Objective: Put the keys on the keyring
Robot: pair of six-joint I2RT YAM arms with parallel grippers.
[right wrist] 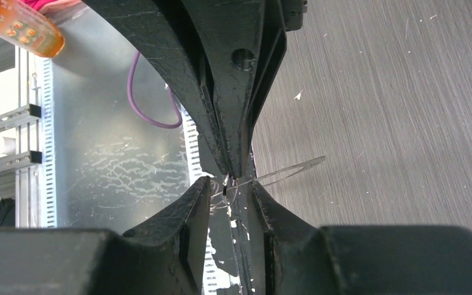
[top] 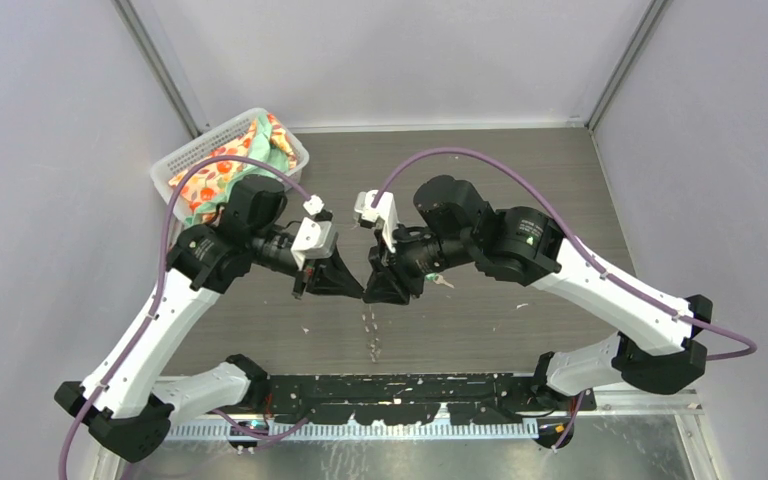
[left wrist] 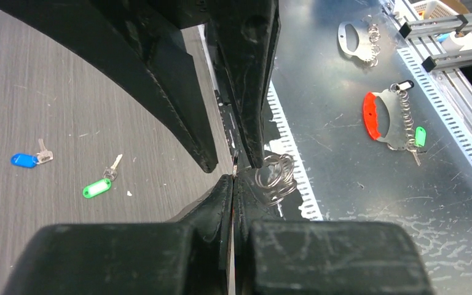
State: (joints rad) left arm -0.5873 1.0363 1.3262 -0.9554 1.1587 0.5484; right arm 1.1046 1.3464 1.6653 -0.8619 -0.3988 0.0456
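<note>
Keyring point(left wrist: 276, 175) wire looked thin, light and bendy; the left end effector point(left wrist: 233, 184) pinched it tight. The right end effector point(right wrist: 228, 189) was spread around it. Blue key point(left wrist: 27, 160) and green key point(left wrist: 98, 186) lay on the worktop point(left wrist: 49, 92), probably best grabbed by their tags.

The right gripper point(right wrist: 230, 187) stood part-open around the closed left gripper point(right wrist: 234, 169), which pinched the thin wire keyring point(right wrist: 292, 171).
</note>
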